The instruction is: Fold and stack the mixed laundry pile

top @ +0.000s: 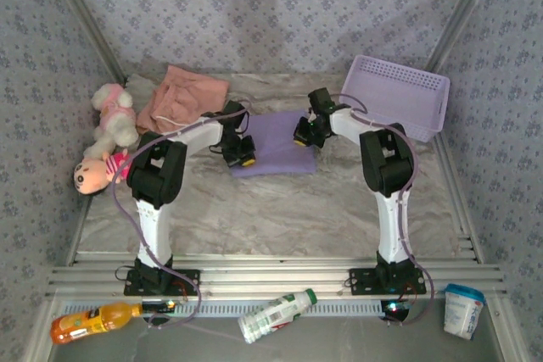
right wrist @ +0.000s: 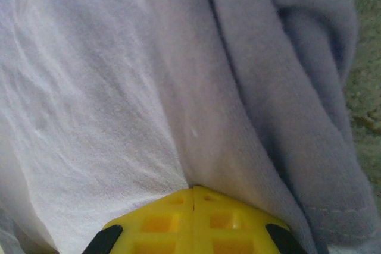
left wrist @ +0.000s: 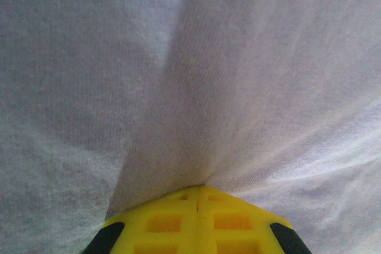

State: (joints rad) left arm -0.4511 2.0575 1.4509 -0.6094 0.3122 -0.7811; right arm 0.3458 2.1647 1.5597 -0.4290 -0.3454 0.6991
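Two plush toys [top: 109, 137] lie at the left edge of the table [top: 280, 209], and the pink shorts [top: 182, 97] are crumpled just behind and to the right of them. The left gripper [top: 241, 157] is closed, pinching the left edge of the lavender shirt [top: 278, 148], which lies mid-table between both arms; the right gripper [top: 305, 135] is closed too, pinching the shirt's right edge. A mesh basket [top: 399, 72] sits back right, near the shirt.

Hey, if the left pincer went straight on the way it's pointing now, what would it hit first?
The lavender shirt. The left pincer is shut with its tips against that fabric, which gathers into them; what lies beneath the cloth is hidden.
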